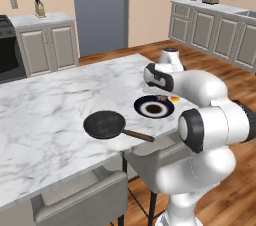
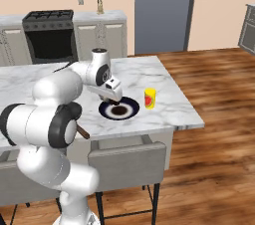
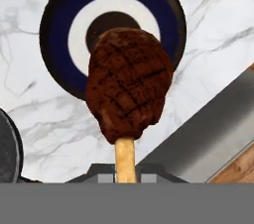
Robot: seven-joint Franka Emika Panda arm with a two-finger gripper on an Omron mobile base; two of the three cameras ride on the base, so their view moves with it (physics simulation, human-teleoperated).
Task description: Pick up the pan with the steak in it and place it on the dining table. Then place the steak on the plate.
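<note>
The dark pan (image 1: pixel 105 124) sits empty on the marble dining table (image 1: pixel 50 100), its wooden handle (image 1: pixel 139 135) pointing toward the near edge. To its right lies the blue-rimmed plate (image 1: pixel 154 106) (image 2: pixel 119 109) (image 3: pixel 59 15). My gripper (image 1: pixel 161 97) (image 2: pixel 113 99) (image 3: pixel 125 171) hangs just over the plate, shut on the pale bone end of the steak (image 3: pixel 129 82). The grilled meat hangs above the plate, which has a brown centre inside a white ring. A sliver of the pan's rim (image 3: pixel 7 148) shows at the left in the hand view.
A small yellow cup (image 2: pixel 150 98) (image 1: pixel 175 99) stands on the table just beyond the plate. Grey chairs (image 1: pixel 80 200) (image 2: pixel 124 162) are tucked under the near edge. A stove (image 2: pixel 47 35) and cabinets line the far walls.
</note>
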